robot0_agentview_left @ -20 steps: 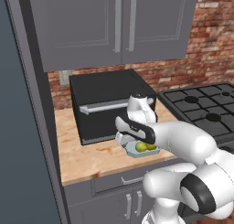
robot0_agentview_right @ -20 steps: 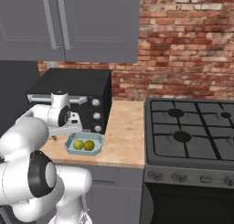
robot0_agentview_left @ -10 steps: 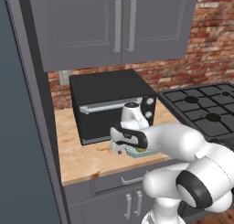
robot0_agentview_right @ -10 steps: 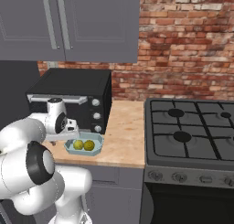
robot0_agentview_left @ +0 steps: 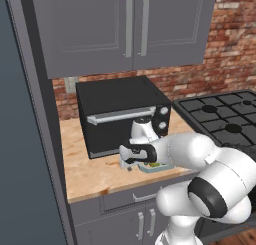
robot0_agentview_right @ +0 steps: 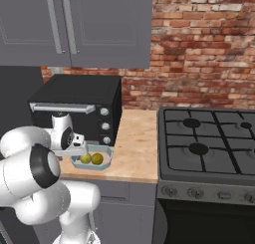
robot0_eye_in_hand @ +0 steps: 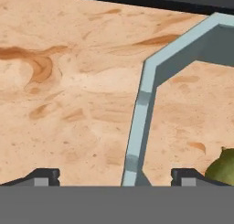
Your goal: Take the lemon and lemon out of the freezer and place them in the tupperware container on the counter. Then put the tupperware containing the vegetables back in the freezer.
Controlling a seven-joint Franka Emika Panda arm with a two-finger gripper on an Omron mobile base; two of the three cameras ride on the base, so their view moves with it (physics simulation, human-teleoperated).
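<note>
two lemons, duller olive lemon [robot0_agentview_right: 85,159] and brighter lemon [robot0_agentview_right: 97,158], sit side by side inside tupperware container [robot0_agentview_right: 107,161] on counter [robot0_agentview_right: 134,148], just in front of black microwave [robot0_agentview_right: 74,106]. end effector [robot0_eye_in_hand: 115,175] low over container's edge, fingers spread wide, one tip on each side of pale blue rim [robot0_eye_in_hand: 139,113], nothing gripped. olive lemon [robot0_eye_in_hand: 223,166] shows beside one fingertip. stove [robot0_agentview_right: 209,148] right of counter. grey wall cupboards [robot0_agentview_left: 125,26] above microwave.

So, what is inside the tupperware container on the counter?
Two lemons lie inside the tupperware container, side by side. The end effector covers its left edge, so that corner cannot be seen.
</note>
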